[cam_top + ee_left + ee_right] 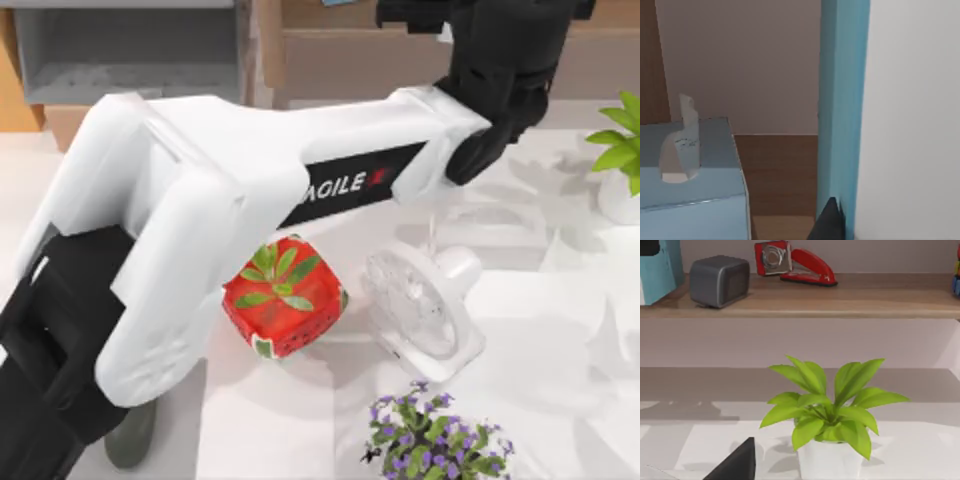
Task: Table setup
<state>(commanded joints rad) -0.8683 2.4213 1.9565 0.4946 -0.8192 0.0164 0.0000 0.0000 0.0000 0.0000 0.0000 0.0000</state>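
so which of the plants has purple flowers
The flowering plant at the table's near edge, below the white fan. The plant in the white pot at right has plain green leaves.

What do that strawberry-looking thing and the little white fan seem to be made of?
The strawberry-shaped object looks like glossy moulded plastic or glazed ceramic: bright red with sheen and flat green leaves. The fan looks like smooth white plastic, with a thin-ribbed grille. Both are rendered, so this is uncertain.
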